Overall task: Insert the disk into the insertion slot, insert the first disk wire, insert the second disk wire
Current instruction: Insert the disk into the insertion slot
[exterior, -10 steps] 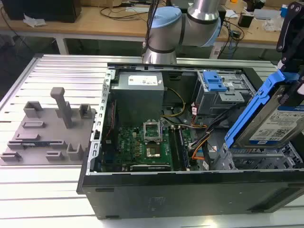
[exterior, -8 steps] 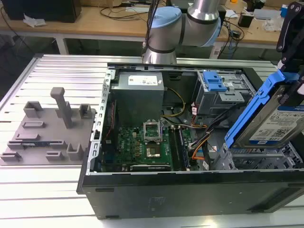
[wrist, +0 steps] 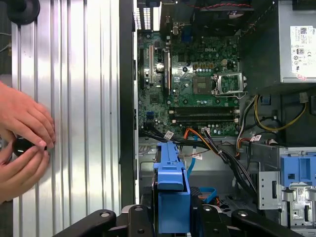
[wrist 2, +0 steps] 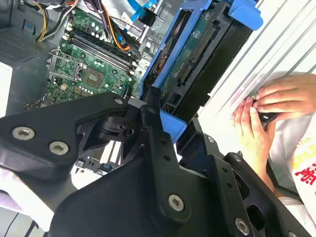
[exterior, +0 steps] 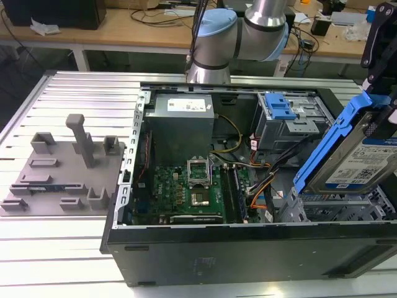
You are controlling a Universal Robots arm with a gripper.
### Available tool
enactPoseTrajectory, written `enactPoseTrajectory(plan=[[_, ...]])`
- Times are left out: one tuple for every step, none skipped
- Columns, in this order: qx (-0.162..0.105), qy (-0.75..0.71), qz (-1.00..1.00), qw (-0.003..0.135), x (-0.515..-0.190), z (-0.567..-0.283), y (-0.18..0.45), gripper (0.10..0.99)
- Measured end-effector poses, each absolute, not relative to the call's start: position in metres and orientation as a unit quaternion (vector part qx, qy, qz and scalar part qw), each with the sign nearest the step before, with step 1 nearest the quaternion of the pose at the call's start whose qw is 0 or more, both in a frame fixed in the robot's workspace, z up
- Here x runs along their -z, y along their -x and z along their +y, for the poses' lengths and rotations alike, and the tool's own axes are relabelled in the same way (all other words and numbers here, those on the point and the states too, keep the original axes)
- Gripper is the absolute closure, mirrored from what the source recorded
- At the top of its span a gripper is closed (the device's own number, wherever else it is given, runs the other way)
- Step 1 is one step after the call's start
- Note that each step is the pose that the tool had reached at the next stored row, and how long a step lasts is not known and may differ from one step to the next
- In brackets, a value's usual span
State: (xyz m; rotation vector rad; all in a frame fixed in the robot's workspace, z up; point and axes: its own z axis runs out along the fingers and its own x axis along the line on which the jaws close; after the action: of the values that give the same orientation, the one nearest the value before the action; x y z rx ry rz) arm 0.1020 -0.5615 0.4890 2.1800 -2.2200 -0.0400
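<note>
disk [exterior: 356, 158] tilted (blue-framed), clamped in claw [wrist 2: 163, 111]

Honestly not much here is properly legible. The power supply [exterior: 180, 127] just beside the motherboard [exterior: 186, 189] carries a white label [exterior: 186, 105] with rows of tiny print and symbols, too small to make out. The disk [exterior: 356, 164], well apart from the motherboard toward the exterior view's right, has white barcode labels [exterior: 378, 162], bars visible, digits not. In the first wrist view the board has a short white silkscreen logo [wrist: 210, 50] near its socket, and small white tags [wrist: 168, 134] hang on cables at its edge. In the second wrist view there's red print [wrist 2: 305, 173] on a person's white clothing, cut off.
</note>
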Motion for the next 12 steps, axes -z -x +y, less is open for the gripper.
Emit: enactPoseTrajectory(plan=[[0.013,-0.701,-0.713,0.015,-0.4890,-0.5616,-0.1020,0.722],[0.013,-0.701,-0.713,0.015,-0.4890,-0.5615,-0.1020,0.722],[0.013,-0.701,-0.713,0.015,-0.4889,-0.5616,-0.1020,0.722],[0.012,-0.701,-0.713,0.014,-0.4887,-0.5616,-0.1020,0.722],[0.008,-0.701,-0.713,0.010,-0.4883,-0.5616,-0.1019,0.722],[0.003,-0.701,-0.714,0.004,-0.4880,-0.5616,-0.1019,0.722],[0.002,-0.701,-0.714,0.002,-0.4880,-0.5616,-0.1018,0.722],[0.003,-0.701,-0.714,-0.001,-0.4878,-0.5615,-0.1016,0.722],[0.005,-0.701,-0.713,-0.006,-0.4875,-0.5615,-0.1016,0.722],[0.007,-0.700,-0.714,-0.014,-0.4872,-0.5617,-0.1013,0.722],[0.005,-0.700,-0.714,-0.018,-0.4864,-0.5619,-0.1014,0.722],[0.004,-0.698,-0.716,-0.019,-0.4853,-0.5619,-0.1014,0.722]])
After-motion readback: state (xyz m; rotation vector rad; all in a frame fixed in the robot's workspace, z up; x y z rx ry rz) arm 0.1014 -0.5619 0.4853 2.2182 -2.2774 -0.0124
